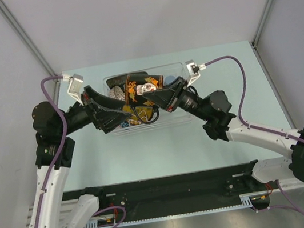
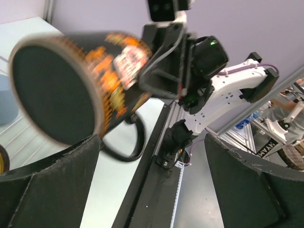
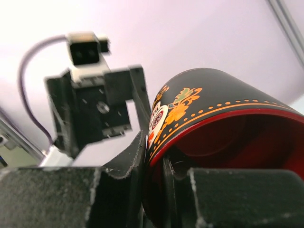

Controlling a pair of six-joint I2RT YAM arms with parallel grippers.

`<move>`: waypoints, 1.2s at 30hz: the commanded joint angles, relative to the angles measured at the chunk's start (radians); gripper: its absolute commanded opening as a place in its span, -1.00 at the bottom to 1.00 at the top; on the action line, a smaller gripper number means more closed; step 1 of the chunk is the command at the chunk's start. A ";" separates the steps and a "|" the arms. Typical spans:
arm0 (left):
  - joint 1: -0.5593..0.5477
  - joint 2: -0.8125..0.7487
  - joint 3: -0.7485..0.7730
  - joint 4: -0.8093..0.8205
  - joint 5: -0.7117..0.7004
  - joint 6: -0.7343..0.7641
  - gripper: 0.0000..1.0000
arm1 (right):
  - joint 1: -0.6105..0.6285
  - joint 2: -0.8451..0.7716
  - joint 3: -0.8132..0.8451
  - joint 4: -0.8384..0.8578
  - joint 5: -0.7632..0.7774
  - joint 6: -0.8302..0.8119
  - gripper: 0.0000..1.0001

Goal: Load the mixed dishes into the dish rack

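Note:
A black mug [image 1: 142,86] with orange flowers and a red inside hangs on its side over the clear dish rack [image 1: 162,68]. My right gripper [image 3: 154,156] is shut on its rim, one finger outside and one inside the mug [image 3: 223,118]. In the left wrist view the mug [image 2: 71,90] shows its dark base and loop handle, with the right gripper [image 2: 164,66] behind it. My left gripper [image 2: 152,180] is open just left of the mug with nothing between its fingers; from above the left gripper [image 1: 110,104] sits over the rack's left half. A dark plate with yellow [image 1: 142,115] lies in the rack, mostly hidden.
A pale blue dish [image 1: 170,79] shows in the rack's far right part, and a pale blue shape [image 2: 7,99] lies at the left edge of the left wrist view. The black rail [image 1: 169,183] runs along the table's near edge. Grey walls close in the back and sides.

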 commanded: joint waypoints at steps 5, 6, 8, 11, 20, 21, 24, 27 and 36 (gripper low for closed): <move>0.009 -0.021 0.036 -0.101 -0.105 0.110 0.89 | -0.059 -0.081 0.072 0.416 -0.015 0.068 -1.00; 0.009 -0.019 0.037 -0.096 -0.106 0.103 0.89 | -0.068 -0.090 0.070 0.415 -0.014 0.076 -1.00; 0.009 -0.013 0.012 -0.015 -0.080 0.022 0.89 | -0.085 -0.085 0.072 0.451 -0.011 0.102 -1.00; -0.010 0.016 -0.007 0.071 -0.061 -0.081 0.88 | -0.089 -0.035 0.070 0.576 0.020 0.165 -1.00; -0.072 0.094 -0.015 0.115 -0.035 -0.156 0.92 | -0.024 0.099 0.128 0.708 0.087 0.173 -1.00; -0.077 0.097 -0.018 0.155 -0.035 -0.160 0.92 | -0.021 0.105 0.141 0.708 0.086 0.172 -1.00; -0.099 0.111 -0.025 0.195 -0.029 -0.186 0.93 | -0.013 0.134 0.173 0.708 0.083 0.171 -1.00; -0.112 0.119 -0.032 0.183 -0.029 -0.166 0.93 | -0.012 0.160 0.210 0.709 0.077 0.172 -1.00; -0.138 0.146 -0.016 0.229 -0.029 -0.201 0.74 | 0.005 0.246 0.296 0.714 0.076 0.185 -1.00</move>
